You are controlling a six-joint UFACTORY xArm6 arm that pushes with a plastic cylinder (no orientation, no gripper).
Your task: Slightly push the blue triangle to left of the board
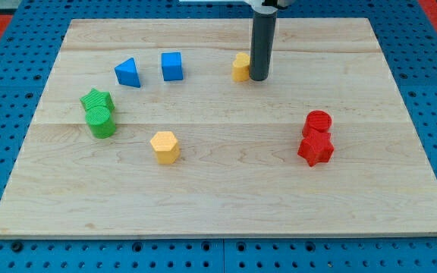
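Standing on the table [218, 212] near the view's top, my tip [259, 78] is the lower end of a straight dark rod; it is a plain rod with nothing to open or close, and it holds nothing. Just to the view's left of my tip, and touching the rod's side or very nearly so, sits a small yellow block [240, 67]; the rod hides part of it, but I can make out its heart shape.

The blue triangle [128, 73] lies well to the view's left of my tip, at about the same height in the view, with its point towards the view's top. Between it and my tip stands the blue cube [171, 66], near the triangle but apart from it, and apart from the yellow block too.

Farther to the view's left and lower than my tip, two green blocks touch each other: a green star-like block [96, 99] above and a green cylinder [101, 122] just below it. Both are below the blue triangle and a little to its left, not touching it.

A yellow hexagon [165, 146] sits alone below my tip and to its left, well apart from everything else.

To the view's right of my tip and lower, a red cylinder [318, 122] rests against a red star-like block [315, 149] just beneath it, well apart from my tip.
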